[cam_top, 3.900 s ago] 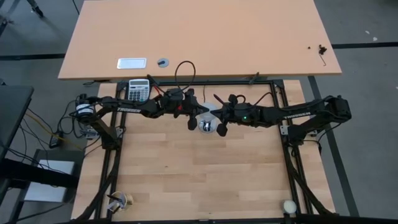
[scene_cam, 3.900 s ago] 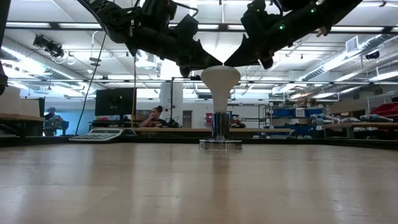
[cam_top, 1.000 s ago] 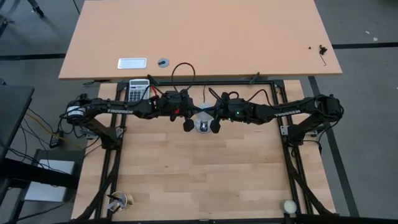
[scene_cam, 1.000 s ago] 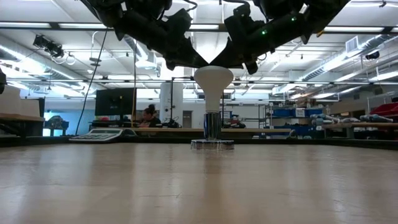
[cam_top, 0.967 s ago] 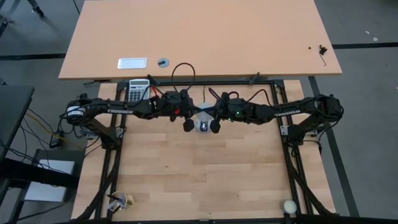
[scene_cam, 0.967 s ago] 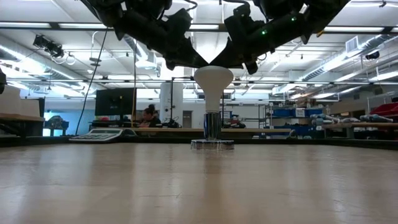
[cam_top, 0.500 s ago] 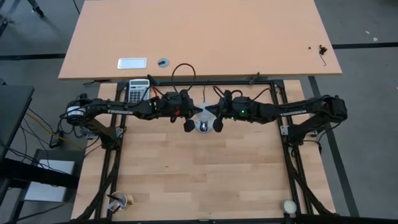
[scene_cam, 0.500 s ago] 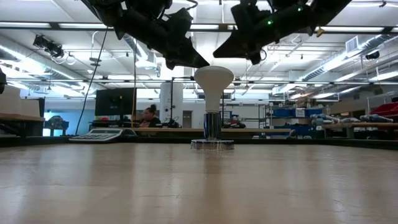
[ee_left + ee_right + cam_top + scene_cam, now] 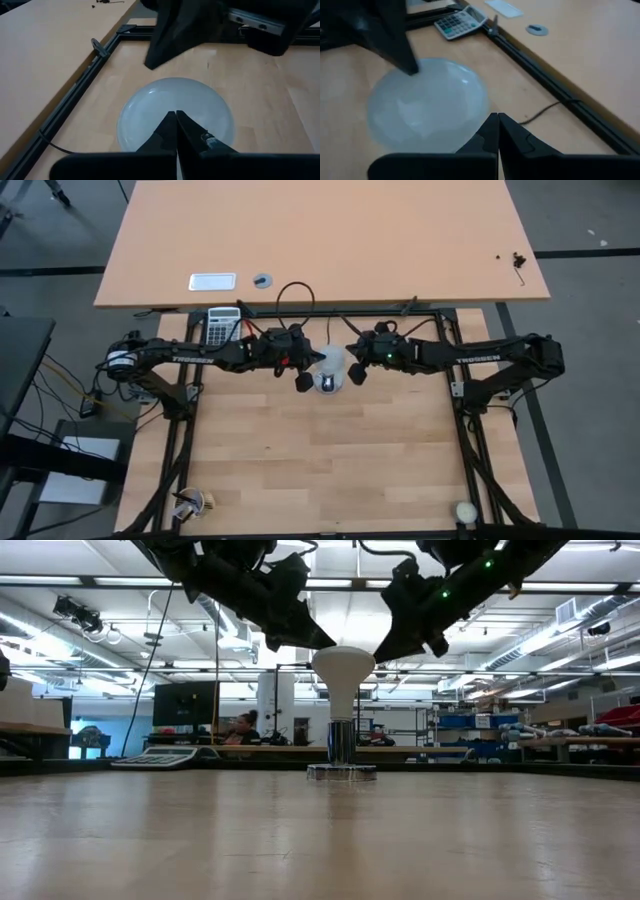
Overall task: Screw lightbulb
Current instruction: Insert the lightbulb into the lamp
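The white lightbulb (image 9: 343, 680) stands upright, its narrow base in the silver socket (image 9: 342, 755), which rests on the wooden table at its far middle (image 9: 328, 368). My left gripper (image 9: 328, 642) is shut, and its tips are at the upper left of the dome (image 9: 175, 125). My right gripper (image 9: 383, 654) is shut and slants down beside the dome's right edge (image 9: 430, 105). In the high view the two arms meet over the bulb from left (image 9: 308, 376) and right (image 9: 352, 371). My left gripper's shut fingertips (image 9: 176, 117) lie on the top of the bulb's dome (image 9: 336, 650), slanting down from the table's left. The bulb stays upright in the socket. My right gripper's shut tips are right at the dome's right edge (image 9: 373, 662); whether they touch it I cannot tell.
A calculator (image 9: 222, 325) lies at the table's far left. A black cord (image 9: 545, 111) runs from the socket to the black frame rail (image 9: 80, 105). A cream ball (image 9: 464, 510) and a small object (image 9: 195, 502) lie at the near corners. A person (image 9: 240, 727) sits in the room behind.
My right gripper has gone toward the table's far edge and is now beside the dome's right edge. The bulb has stayed upright in the socket.
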Controlling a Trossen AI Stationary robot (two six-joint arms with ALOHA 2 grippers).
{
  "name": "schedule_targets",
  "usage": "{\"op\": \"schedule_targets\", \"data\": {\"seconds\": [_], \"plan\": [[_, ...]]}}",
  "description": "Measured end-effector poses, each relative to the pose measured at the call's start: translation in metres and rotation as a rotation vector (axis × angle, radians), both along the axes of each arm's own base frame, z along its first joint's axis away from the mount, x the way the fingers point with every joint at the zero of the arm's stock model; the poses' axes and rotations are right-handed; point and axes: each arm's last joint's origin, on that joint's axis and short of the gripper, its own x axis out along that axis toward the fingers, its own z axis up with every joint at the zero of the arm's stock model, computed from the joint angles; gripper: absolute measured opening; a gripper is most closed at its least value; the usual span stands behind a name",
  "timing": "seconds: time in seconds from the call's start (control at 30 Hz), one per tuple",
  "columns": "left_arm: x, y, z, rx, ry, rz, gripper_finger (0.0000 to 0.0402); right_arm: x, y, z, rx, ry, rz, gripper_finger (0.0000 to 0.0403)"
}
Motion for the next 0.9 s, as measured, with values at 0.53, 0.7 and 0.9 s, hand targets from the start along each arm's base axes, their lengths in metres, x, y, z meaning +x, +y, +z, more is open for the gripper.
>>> {"op": "schedule_targets", "data": {"seconds": [0.53,0.7,0.9], "plan": [[0.000,0.000,0.000,0.003,0.008,0.009,0.0000,0.003,0.009,-0.004,0.078,-0.005,0.077,0.0012],[-0.001,0.000,-0.001,0.009,0.014,0.019,0.0000,0.003,0.012,-0.003,0.082,-0.006,0.091,0.0012],[-0.002,0.002,-0.002,0.028,0.034,0.052,0.0000,0.002,0.015,0.000,0.105,-0.021,0.139,0.0012]]}}
